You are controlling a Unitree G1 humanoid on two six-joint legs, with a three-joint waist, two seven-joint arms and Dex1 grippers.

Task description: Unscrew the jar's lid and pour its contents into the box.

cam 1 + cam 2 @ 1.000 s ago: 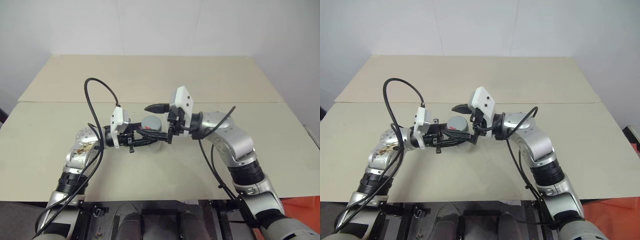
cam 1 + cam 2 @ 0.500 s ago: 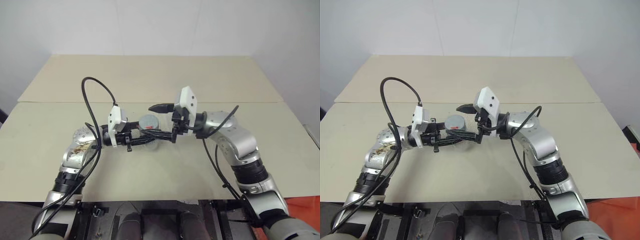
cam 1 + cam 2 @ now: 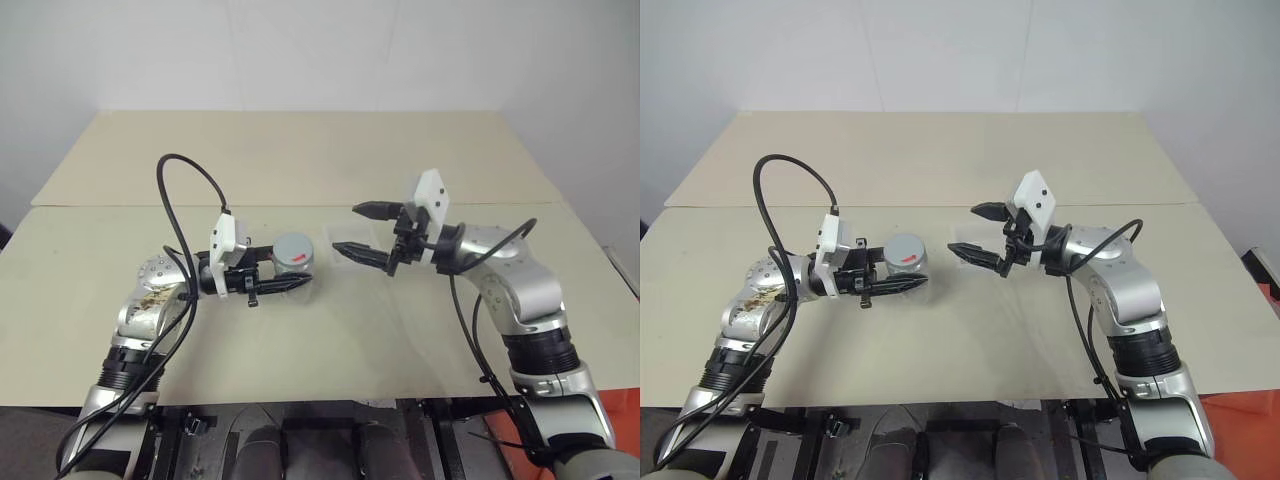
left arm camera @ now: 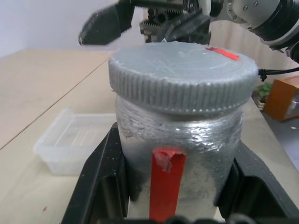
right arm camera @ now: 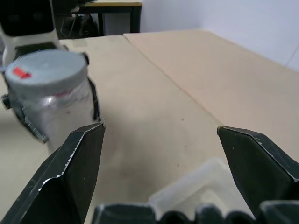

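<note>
jar (image 4: 180, 140): I've got it upright in my left gripper (image 3: 285, 284), up off the table (image 3: 330, 340), roughly in the middle in front of me. Silvery, crinkly wrap around the body, with a red strip of tape running down the side that faces my left wrist camera.

lid (image 4: 182, 77): on the jar. Grey, ribbed round the edge, flat top as wide as the jar, with a little red mark on top near the rim.

left gripper: clamped snug on the jar's body, one black finger (image 4: 100, 177) on each side, just under the lid. Pointing sideways toward my right arm.

right gripper (image 3: 365, 232): fingers spread wide, nothing between them. It's off to the right of the jar with a clear gap, not touching the lid, tips aimed back toward the jar.

box (image 4: 74, 142): small shallow clear tray, whitish plastic, sitting flat on the table. In the head view it's between the jar and my right gripper, and my right gripper hangs just above it.

contents: can't see them, the wrap hides the inside of the jar.

table: pale beige top with a seam running across behind both arms.
</note>
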